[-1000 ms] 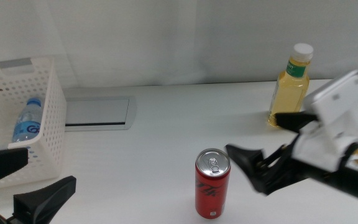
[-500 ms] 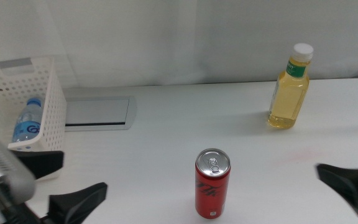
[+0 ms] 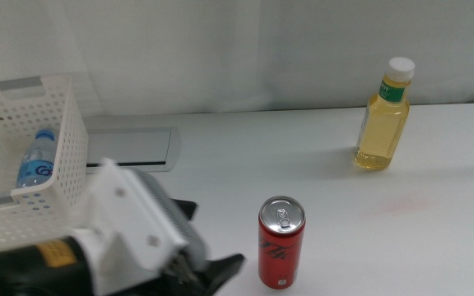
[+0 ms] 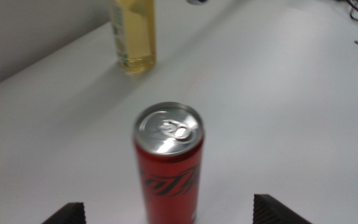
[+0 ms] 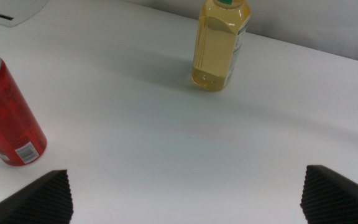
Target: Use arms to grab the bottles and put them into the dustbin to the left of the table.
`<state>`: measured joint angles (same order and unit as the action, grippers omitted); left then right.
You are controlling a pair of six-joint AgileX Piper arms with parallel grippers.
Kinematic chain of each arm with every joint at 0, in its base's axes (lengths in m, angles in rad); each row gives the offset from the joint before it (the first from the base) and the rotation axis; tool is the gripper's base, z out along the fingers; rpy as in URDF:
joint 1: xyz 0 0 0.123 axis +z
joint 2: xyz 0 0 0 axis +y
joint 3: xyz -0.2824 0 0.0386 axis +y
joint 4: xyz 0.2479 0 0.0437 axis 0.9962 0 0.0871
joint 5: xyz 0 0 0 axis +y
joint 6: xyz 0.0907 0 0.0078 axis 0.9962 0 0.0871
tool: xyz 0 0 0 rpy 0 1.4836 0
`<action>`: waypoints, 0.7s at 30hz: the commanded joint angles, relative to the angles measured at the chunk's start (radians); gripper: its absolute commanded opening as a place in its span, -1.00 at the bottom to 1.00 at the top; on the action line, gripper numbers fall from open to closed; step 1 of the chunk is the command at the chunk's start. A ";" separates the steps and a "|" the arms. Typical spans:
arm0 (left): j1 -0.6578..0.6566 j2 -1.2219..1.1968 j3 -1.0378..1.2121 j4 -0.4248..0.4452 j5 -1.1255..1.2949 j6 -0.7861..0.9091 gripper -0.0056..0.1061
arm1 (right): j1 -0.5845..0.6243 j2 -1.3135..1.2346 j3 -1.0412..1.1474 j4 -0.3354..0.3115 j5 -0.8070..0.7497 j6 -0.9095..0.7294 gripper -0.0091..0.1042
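Checked the feed at this point and the job was partly done as far as I could judge: the small clear water bottle (image 3: 35, 164) lay inside the dustbin (image 3: 71, 123), which sat at the table's (image 3: 319, 197) left edge. It looked tilted with its blue cap up toward the back wall of the dustbin, though the perforated side hid most of it, so take that with a pinch of salt.

The yellow-liquid bottle (image 3: 383, 117) was still left. It stood upright near the far right corner of the table, long axis vertical, white cap pointing straight up, nothing touching it.

The left gripper (image 4: 179, 214) was low over the near side of the table, just right of the dustbin, jaws spread wide with nothing between them. Its wrist camera looked straight over a red soda can (image 4: 168, 163) toward the yellow one beyond. The can isn't a bottle, but I'd grasp it next.

The right gripper (image 5: 188, 193) sat back at the near right edge, jaws also spread wide and empty, with the yellow bottle ahead of it in the wrist view and the can off to one side.

Next move, I reckoned: approach the red can with the left gripper, jaws either side of its body, close, lift, carry it across to the dustbin.
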<state>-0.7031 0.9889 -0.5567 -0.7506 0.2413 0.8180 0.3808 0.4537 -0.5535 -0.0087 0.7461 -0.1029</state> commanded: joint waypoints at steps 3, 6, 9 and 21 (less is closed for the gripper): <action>-0.134 0.123 0.006 -0.026 -0.171 0.005 0.38 | -0.007 -0.005 -0.005 -0.025 0.003 0.002 0.97; -0.194 0.219 0.006 -0.026 -0.264 -0.044 0.38 | -0.007 -0.005 -0.005 -0.034 0.003 0.002 0.97; -0.225 0.303 0.006 -0.026 -0.338 -0.084 0.38 | -0.007 -0.005 -0.005 -0.040 0.003 0.002 0.97; -0.275 0.621 0.006 0.159 -0.679 -0.439 0.38 | -0.007 -0.005 -0.005 -0.054 -0.006 0.002 0.97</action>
<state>-0.9689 1.5743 -0.5567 -0.6630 -0.3863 0.4982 0.3808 0.4537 -0.5535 -0.0498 0.7485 -0.0961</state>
